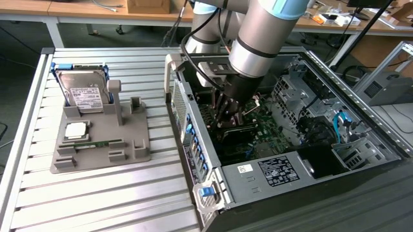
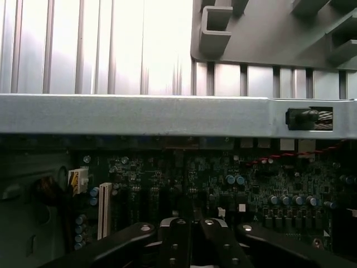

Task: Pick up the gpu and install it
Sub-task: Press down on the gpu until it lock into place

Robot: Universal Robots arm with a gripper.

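Gpu hidden. Slatted metal surface [image 1: 96, 193] carries grey tray [image 1: 96, 152] with hard drive [image 1: 84, 94]; open PC case [image 1: 290, 159] beside; pincer [image 1: 227, 116] shut inside, grip contents unclear.

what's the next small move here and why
Probably ease the pincer straight down a touch. It is shut, deep inside the open case, hanging just above the motherboard and its slots; what it grips, if anything, is hidden.
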